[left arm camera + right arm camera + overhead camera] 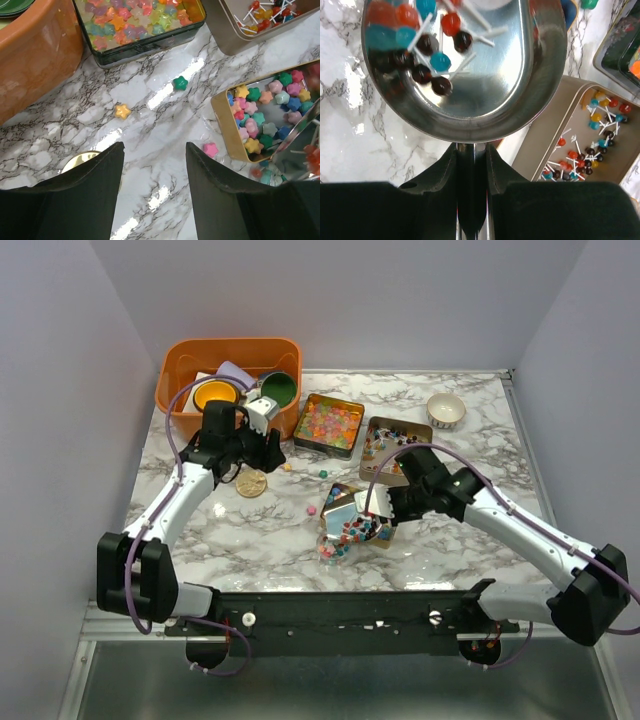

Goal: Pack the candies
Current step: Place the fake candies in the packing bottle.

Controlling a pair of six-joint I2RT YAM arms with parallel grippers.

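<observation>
My left gripper (155,146) is open and empty, low over the marble table (240,530). Ahead of it lie loose star candies: yellow (122,111), green (180,83) and pink (210,149). A dark tin (140,22) holds pastel stars. A gold tin (235,131) holds bright stars. My right gripper (471,150) is shut on the handle of a steel scoop (485,100) carrying small lollipop candies (440,60). The scoop (352,530) hangs over the gold tin. A tan tin (592,165) to its right holds more lollipops.
A gold round lid (251,482) lies by my left gripper (264,450). An orange bin (172,390) with cups stands at the back left. A small white bowl (446,410) sits at the back right. Walls enclose the table.
</observation>
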